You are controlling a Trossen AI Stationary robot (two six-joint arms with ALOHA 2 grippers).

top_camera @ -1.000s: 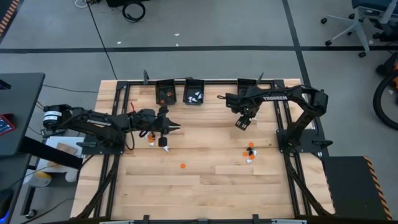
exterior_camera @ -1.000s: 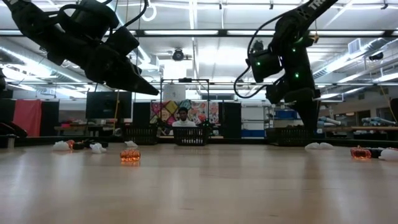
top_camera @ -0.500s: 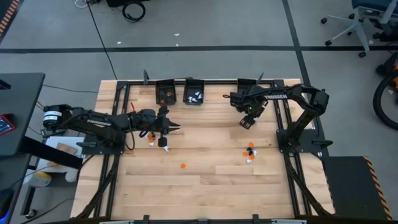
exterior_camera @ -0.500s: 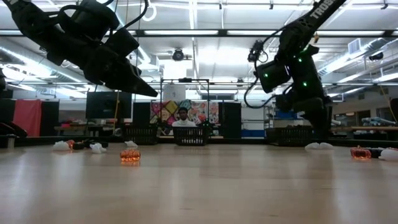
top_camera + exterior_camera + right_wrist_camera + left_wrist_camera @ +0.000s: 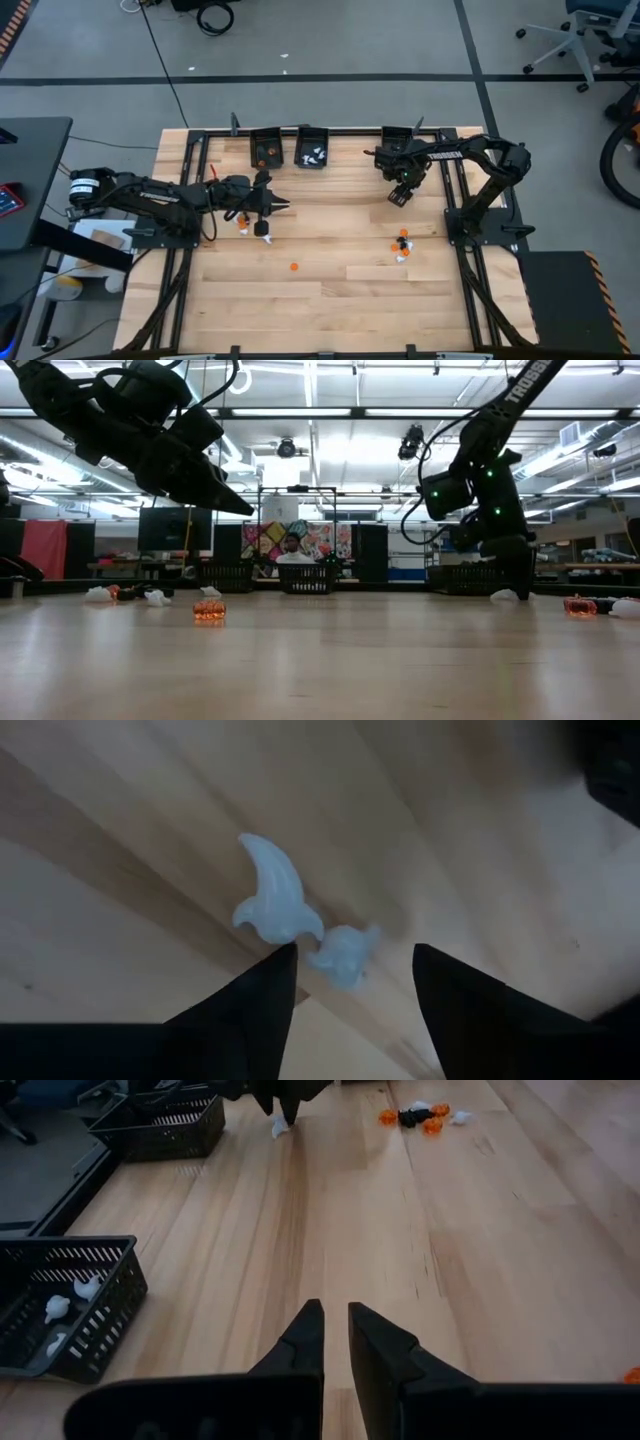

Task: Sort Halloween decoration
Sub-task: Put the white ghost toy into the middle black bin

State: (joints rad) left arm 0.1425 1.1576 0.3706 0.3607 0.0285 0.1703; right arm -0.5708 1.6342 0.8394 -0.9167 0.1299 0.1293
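Right gripper (image 5: 352, 982): we see its two dark fingers spread apart just above the table (image 5: 330, 300), at the far right of the boards, close in front of the rightmost bin (image 5: 397, 134). Nothing is clamped between them.
White trinkets under it: a curved, horn-like white piece (image 5: 272, 895) lies on the wood, and a smaller rounded white piece (image 5: 345, 955) sits just beside it, between the spread fingers. We cannot tell whether either finger touches them.
Left gripper (image 5: 335, 1320): we see its fingers drawn nearly together with only a thin gap and nothing held. It hangs above the left part of the table, pointing right.
Trinkets by the left gripper: a few orange, black and white pieces (image 5: 250, 222) lie on the wood by its wrist, well to the left of its tips.
Lone orange trinket (image 5: 293, 267): it rests alone near the middle of the table, nearer to us than both arms.
Right cluster (image 5: 401, 246): orange, black and white pieces lie bunched together, nearer than the right gripper.
Bins: the left bin (image 5: 265, 148) holds orange pieces, the middle bin (image 5: 313, 148) holds white ones; we cannot make out the third bin's contents.
Background: in the low view a person (image 5: 291, 549) sits far beyond the table.
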